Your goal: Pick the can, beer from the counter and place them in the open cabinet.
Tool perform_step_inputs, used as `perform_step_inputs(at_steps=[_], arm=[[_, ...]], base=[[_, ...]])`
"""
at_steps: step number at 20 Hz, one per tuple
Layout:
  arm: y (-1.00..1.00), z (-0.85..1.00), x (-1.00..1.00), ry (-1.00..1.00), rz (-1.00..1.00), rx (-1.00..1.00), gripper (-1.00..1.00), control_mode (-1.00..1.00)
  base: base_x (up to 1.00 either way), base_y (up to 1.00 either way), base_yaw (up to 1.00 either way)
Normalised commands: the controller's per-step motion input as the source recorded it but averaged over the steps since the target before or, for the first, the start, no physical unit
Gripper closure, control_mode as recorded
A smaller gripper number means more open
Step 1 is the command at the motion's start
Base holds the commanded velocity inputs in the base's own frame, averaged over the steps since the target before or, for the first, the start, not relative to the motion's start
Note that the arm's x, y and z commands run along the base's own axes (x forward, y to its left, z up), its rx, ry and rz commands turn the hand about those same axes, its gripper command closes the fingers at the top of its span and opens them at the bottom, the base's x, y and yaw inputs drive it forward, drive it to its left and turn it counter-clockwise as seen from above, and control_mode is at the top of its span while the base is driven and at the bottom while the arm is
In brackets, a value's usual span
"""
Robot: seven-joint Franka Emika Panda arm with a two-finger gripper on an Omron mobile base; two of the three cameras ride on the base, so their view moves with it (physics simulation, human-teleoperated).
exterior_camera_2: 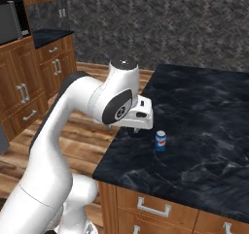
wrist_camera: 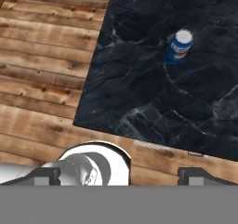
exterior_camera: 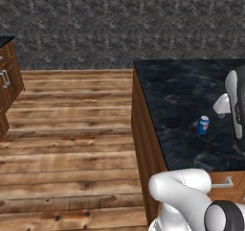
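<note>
The blue can (wrist_camera: 179,46) stands upright on the black marble counter (wrist_camera: 139,88), near its left edge. It also appears as the can (exterior_camera: 203,125) and the can (exterior_camera_2: 160,141). My gripper (wrist_camera: 123,176) hovers above the counter's front-left corner, open, its fingertips wide apart with nothing between them. In the right base view the gripper (exterior_camera_2: 137,128) hangs just left of the can and above it, not touching. The green beer bottle and the open wall cabinet are out of view.
The counter (exterior_camera_2: 209,111) ends in a left edge over wooden floor (exterior_camera: 72,144). Drawers with grey handles (exterior_camera_2: 153,208) sit under its front. Brown base cabinets (exterior_camera_2: 29,92) and a microwave (exterior_camera_2: 9,22) stand at the far left.
</note>
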Motion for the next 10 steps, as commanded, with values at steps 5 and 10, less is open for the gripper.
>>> perform_step_inputs(at_steps=[5, 10], arm=[[-0.08, -0.35, 0.53, 0.00, 0.00, 0.00, -1.00, -1.00], [-0.22, -0.27, 0.51, 0.00, 0.00, 0.00, -1.00, -1.00]], base=[[0.00, 0.00, 0.00], [0.00, 0.00, 0.00]])
